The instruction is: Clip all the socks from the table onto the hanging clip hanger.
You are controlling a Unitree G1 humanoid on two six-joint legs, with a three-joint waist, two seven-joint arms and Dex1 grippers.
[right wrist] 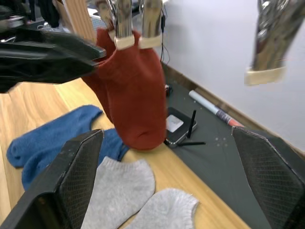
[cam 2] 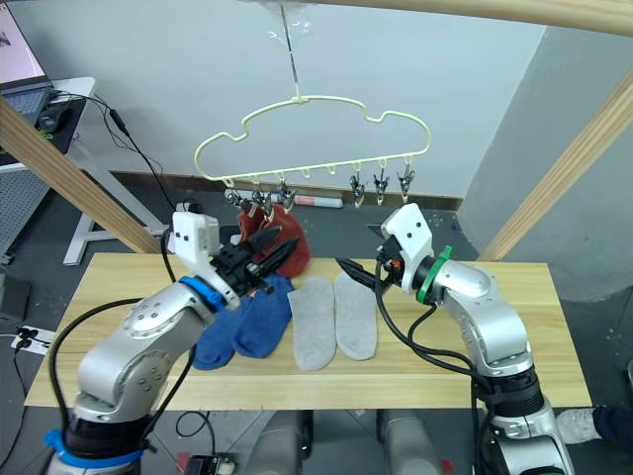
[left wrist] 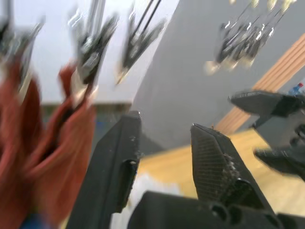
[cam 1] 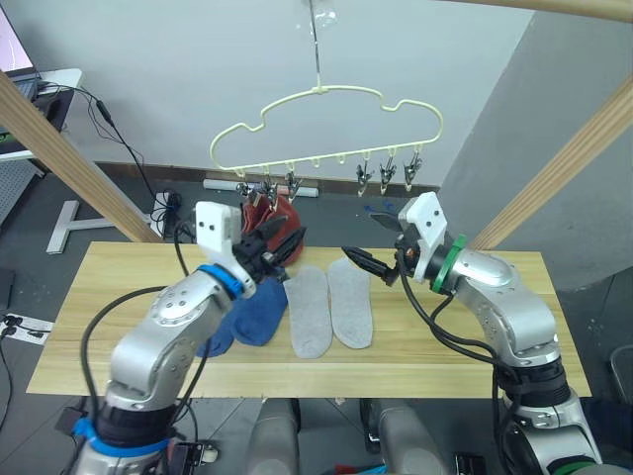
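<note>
Left eye view: two rust red socks (cam 1: 282,230) hang clipped on the clip hanger (cam 1: 326,134); two blue socks (cam 1: 249,319) and two grey socks (cam 1: 329,307) lie mid-table (cam 1: 475,346), bare wood toward both ends. The left gripper (cam 1: 280,247), fingers spread and empty, sits just beside the red pair. The right gripper (cam 1: 368,263), also spread, hovers above the grey socks.

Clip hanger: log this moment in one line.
red socks clipped on clip hanger | grey socks, blue socks on table | both jaws open
</note>
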